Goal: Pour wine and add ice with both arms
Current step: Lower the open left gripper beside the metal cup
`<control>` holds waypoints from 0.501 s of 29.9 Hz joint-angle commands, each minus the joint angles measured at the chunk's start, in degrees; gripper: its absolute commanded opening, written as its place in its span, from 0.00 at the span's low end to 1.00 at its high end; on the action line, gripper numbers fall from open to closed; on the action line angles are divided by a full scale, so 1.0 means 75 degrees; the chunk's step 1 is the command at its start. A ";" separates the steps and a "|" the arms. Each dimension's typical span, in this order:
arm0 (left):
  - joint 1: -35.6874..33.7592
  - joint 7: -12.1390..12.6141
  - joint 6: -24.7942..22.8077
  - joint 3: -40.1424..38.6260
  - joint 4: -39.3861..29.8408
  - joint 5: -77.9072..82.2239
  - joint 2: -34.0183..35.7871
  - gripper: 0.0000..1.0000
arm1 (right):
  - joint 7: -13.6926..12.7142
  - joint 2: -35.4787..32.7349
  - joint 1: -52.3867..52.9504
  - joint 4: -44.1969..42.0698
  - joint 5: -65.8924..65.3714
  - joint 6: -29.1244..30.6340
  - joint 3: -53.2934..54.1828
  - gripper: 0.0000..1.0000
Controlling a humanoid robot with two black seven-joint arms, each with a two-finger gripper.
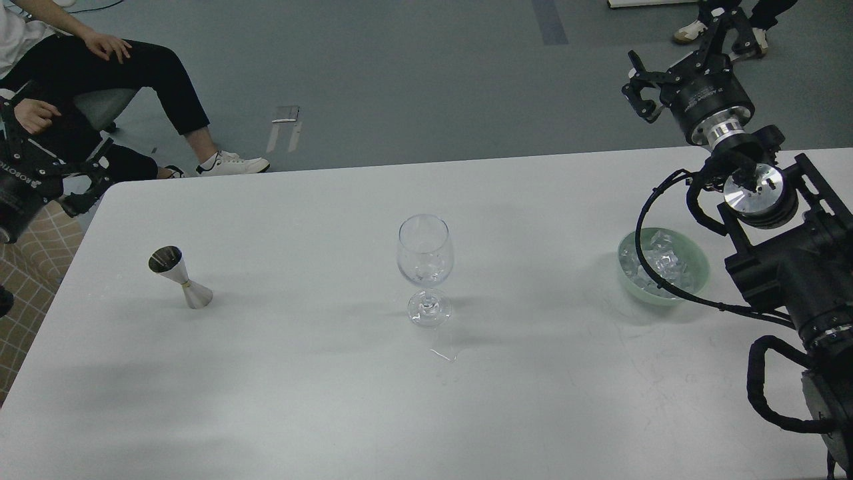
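White table (320,413): wine glass (425,267) upright at centre, nothing in its bowl. Steel jigger (178,277) upright, well to the left. Pale green bowl (696,263) at right, holding the ice (660,263); a black cable crosses it. Right tool (673,57) raised beyond the table's far edge, fingers spread, empty. Left tool (56,170) at the left edge, partly cropped; fingers spread. Seated person (100,60) behind.

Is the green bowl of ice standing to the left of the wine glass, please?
No, the green bowl of ice stands to the right of the wine glass.
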 commanded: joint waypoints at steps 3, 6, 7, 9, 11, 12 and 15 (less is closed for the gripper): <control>0.1622 0.0115 0.0001 -0.1024 -0.0996 -0.0449 -0.0068 0.98 | 0.0001 -0.0008 -0.0131 0.0011 0.0000 0.0009 -0.0003 1.00; 0.2571 0.0115 0.0001 -0.1387 -0.1534 -0.0555 -0.0138 0.98 | 0.0001 -0.0008 -0.0190 0.0023 0.0000 0.0009 -0.0003 1.00; 0.2875 0.0115 0.0001 -0.1527 -0.1698 -0.0555 -0.0243 0.98 | 0.0001 -0.0008 -0.0213 0.0023 0.0000 0.0009 0.0009 1.00; 0.3134 0.0115 0.0001 -0.1668 -0.1828 -0.0555 -0.0383 0.98 | 0.0001 -0.0008 -0.0225 0.0023 0.0000 0.0009 0.0009 1.00; 0.3510 0.0115 0.0001 -0.1926 -0.2027 -0.0555 -0.0641 0.98 | 0.0001 -0.0008 -0.0272 0.0035 0.0000 0.0009 -0.0003 1.00; 0.3593 0.0115 0.0001 -0.1974 -0.2086 -0.0555 -0.0701 0.98 | 0.0001 -0.0008 -0.0272 0.0035 0.0000 0.0009 0.0009 1.00; 0.3897 0.0161 0.0001 -0.1986 -0.2286 -0.0660 -0.0830 0.98 | 0.0001 -0.0008 -0.0331 0.0035 0.0000 0.0009 -0.0003 1.00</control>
